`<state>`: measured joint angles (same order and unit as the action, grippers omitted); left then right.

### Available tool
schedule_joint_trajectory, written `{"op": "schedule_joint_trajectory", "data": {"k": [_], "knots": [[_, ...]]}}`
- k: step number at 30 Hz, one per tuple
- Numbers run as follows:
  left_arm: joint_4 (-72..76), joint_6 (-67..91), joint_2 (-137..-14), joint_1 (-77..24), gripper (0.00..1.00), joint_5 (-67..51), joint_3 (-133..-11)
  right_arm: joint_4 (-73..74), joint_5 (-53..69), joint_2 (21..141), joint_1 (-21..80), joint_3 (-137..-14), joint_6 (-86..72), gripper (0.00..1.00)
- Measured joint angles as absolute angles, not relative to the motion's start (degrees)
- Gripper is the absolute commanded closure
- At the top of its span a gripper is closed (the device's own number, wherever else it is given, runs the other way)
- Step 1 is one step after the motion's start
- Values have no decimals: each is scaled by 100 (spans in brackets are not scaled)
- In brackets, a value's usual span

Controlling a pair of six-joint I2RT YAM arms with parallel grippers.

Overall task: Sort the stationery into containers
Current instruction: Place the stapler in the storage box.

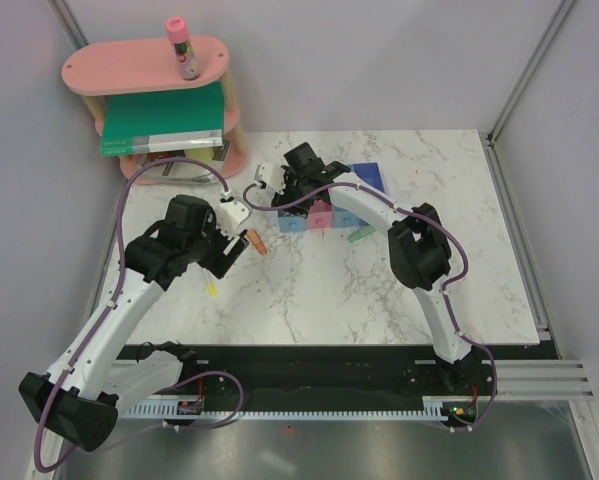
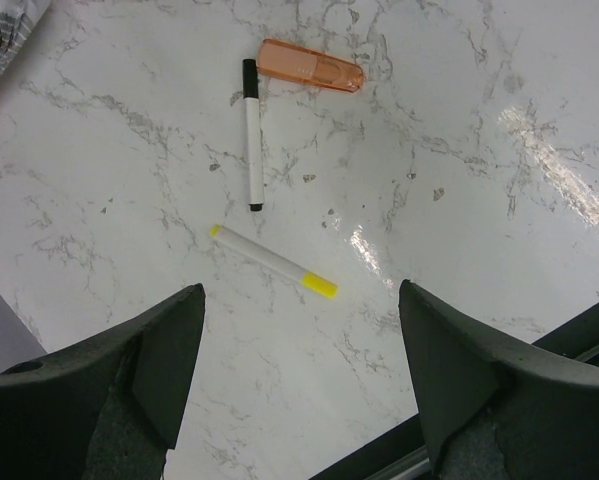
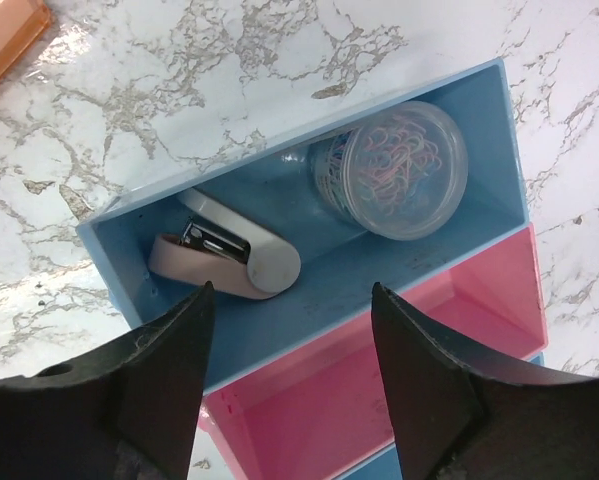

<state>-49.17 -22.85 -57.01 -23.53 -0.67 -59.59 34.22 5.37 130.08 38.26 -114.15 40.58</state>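
light blue bin point(image 3: 379, 268): stapler point(image 3: 229, 255), clear pot point(image 3: 404, 175) (paper clips point(image 3: 379, 150)) | left fingers point(image 2: 129, 390) wide | right fingers point(image 3: 149, 390) wide

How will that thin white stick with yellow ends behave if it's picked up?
The stick looks round and slim, so it may roll when nudged and is probably light. Lying flat on the glossy table, it could slip from a pinch.
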Motion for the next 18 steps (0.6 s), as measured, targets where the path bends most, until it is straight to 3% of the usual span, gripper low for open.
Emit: {"op": "schedule_joint_trajectory", "data": {"k": [11,18], "knots": [[-4674,-2287,-5749,-2353,14,-12,-5712,3422,395,13004,3848,-11428,4036,26],[-3913,-2335,-6423,-2324,14,252,-5059,3470,62,12540,3852,-11413,3695,20]]}}
